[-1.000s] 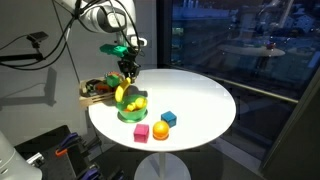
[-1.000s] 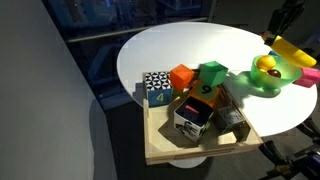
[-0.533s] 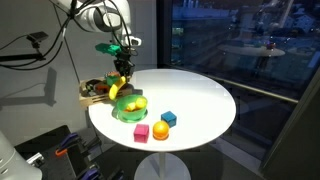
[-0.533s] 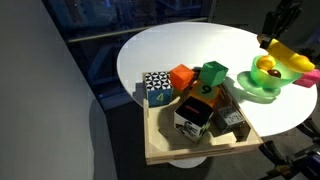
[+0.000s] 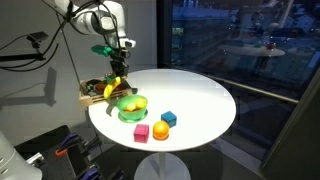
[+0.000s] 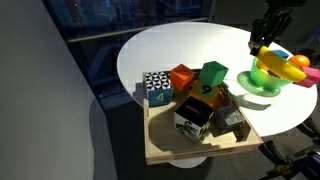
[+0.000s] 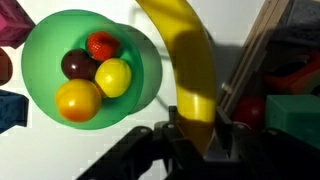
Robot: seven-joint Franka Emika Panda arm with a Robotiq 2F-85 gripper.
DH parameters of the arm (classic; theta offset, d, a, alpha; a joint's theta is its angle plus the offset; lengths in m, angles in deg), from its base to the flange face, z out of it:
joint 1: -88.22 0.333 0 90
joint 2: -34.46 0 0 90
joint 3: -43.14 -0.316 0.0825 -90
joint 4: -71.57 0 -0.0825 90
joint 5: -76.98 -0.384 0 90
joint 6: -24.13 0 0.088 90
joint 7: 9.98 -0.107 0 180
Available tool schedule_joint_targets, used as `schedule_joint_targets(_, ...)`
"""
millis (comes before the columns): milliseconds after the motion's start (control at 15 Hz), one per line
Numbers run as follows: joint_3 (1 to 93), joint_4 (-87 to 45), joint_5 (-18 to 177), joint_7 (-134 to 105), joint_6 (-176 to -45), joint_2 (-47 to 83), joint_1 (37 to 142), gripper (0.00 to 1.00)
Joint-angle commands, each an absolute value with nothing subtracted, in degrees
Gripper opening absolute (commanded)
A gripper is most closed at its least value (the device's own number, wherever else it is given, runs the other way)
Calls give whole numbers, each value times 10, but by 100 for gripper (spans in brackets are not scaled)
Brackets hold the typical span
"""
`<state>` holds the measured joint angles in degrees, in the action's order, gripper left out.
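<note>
The claw (image 7: pixel 196 128) pinches a banana (image 7: pixel 185 60) aloft beside the green bowl, clear of it, not yet set down.

the banana (image 7: pixel 187 70) is yellow, the bowl (image 7: pixel 35 45) green, the table (image 5: pixel 200 100) white, one cube (image 6: pixel 157 88) black-and-white patterned, another cube (image 6: pixel 181 76) orange.

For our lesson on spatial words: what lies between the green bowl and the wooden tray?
In the wrist view, the banana, clamped by the gripper, hangs between the green bowl and the wooden tray.
</note>
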<state>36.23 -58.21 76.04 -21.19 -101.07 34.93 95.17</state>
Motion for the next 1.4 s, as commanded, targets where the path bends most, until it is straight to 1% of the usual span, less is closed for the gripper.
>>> schedule_joint_targets(0,358,-572,757,-238,-1035,325,955,13)
schedule_joint_targets(533,367,-567,769,-260,-1086,283,956,13)
schedule_joint_targets(600,368,-567,771,-261,-1087,281,957,24)
schedule_joint_targets(667,369,-567,772,-261,-1088,280,957,62)
schedule_joint_targets(733,370,-567,773,-261,-1089,279,957,64)
schedule_joint_targets(1000,376,-565,773,-258,-1081,282,955,94)
schedule_joint_targets(1067,377,-563,770,-253,-1075,286,953,99)
schedule_joint_targets(1333,384,-555,763,-243,-1057,299,947,100)
